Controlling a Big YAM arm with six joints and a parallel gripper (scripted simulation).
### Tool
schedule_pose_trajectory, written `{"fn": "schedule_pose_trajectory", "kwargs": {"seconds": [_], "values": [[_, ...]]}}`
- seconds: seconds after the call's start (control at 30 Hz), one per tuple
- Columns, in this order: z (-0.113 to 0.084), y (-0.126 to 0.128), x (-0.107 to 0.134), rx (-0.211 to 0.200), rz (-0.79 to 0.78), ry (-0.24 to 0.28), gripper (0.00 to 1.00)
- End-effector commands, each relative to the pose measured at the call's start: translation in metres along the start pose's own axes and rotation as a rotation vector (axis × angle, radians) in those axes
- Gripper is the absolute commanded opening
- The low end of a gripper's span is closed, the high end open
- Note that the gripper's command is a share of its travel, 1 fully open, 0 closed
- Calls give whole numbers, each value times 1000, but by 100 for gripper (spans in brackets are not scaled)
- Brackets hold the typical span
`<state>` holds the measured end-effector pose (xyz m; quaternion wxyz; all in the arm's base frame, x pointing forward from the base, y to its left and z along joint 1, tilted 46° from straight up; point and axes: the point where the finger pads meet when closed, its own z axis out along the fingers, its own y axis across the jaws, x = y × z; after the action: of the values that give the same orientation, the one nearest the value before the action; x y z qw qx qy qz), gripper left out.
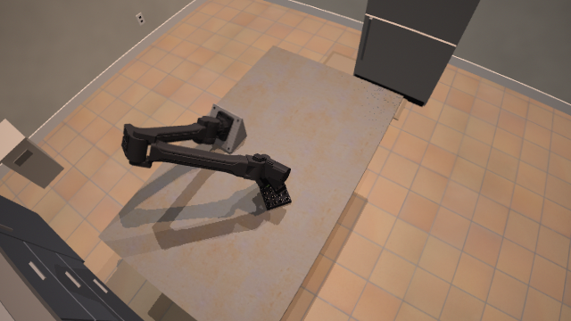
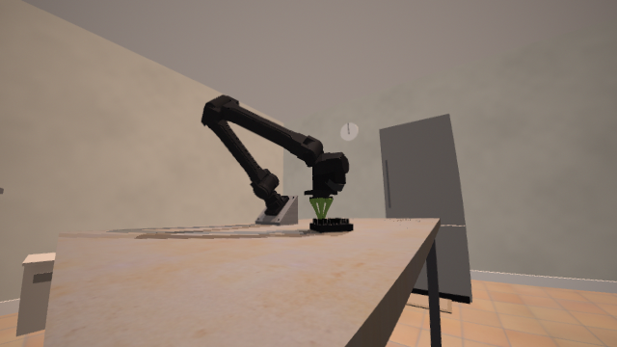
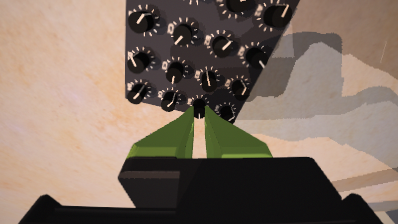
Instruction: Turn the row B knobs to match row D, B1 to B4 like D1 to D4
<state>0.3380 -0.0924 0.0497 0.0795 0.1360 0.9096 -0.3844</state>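
The black knob box stands on the table. In the wrist view the printed names lie left of their knobs, so row D is the left column. My gripper points down, its green fingers closed on both sides of knob B4, whose white line faces the image bottom. B3 has its line nearly vertical in the image; B2 points up-right. D4 and D2 point up-right, D3 up-left. D1 is out of view. The arm hides the fingers in the top view.
A4 stands close beside the right finger, and C4 is left of the left finger. The arm's base is mounted on the table. The arm's shadow falls over the table beside the box.
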Motion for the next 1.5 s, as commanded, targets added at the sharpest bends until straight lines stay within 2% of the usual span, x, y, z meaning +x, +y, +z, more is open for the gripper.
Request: {"fn": "schedule_pose_trajectory", "kwargs": {"seconds": [0.0, 0.17, 0.23, 0.73, 0.8, 1.3, 1.47], "values": [[1, 2, -4, -5, -118, -2, 8], [1, 2, -4, -6, -240, -3, 8], [1, 2, -4, -6, -240, -3, 8], [1, 3, -4, -6, -633, -4, 8], [1, 3, -4, -6, -633, -4, 8], [1, 3, -4, -6, -1001, -5, 8], [1, 3, -3, -6, -1062, -5, 8]]}}
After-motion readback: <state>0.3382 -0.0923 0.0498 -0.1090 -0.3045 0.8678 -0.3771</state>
